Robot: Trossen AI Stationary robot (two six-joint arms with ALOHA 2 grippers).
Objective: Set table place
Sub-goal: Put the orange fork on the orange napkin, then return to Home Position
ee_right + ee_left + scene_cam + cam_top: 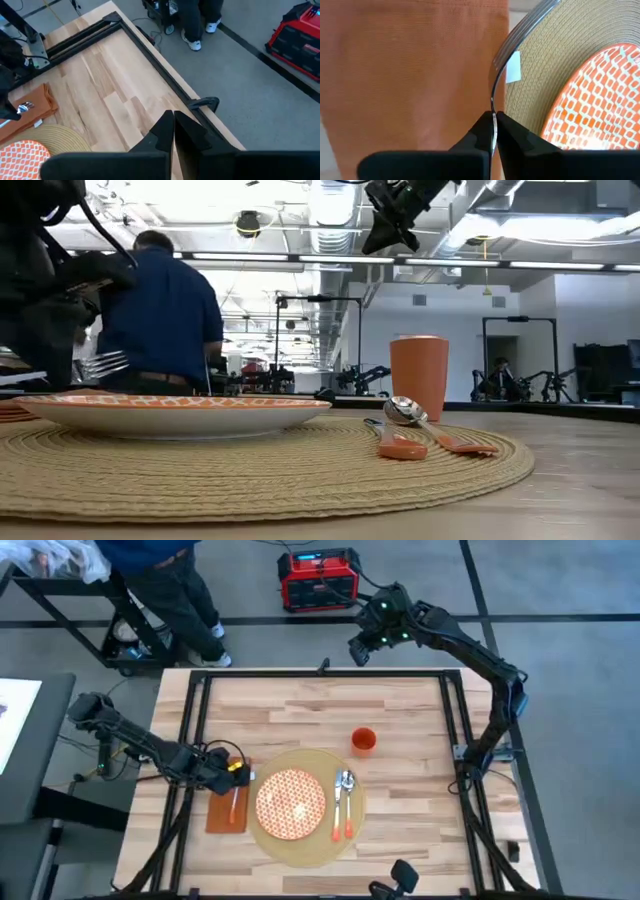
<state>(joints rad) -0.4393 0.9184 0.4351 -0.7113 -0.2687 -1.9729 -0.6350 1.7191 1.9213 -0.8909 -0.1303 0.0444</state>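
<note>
Two pincers — left pincer [494, 131] clamped on the fork [501, 75] above the napkin [227, 808]; right pincer [172, 131] together.

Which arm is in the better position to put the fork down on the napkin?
The left. Its gripper is shut on the fork directly above the orange napkin, beside the placemat. The right gripper hangs beyond the table's far edge, shut and holding nothing.

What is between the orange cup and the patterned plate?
The spoon and knife lie on the placemat between cup and plate, in the high view.
</note>
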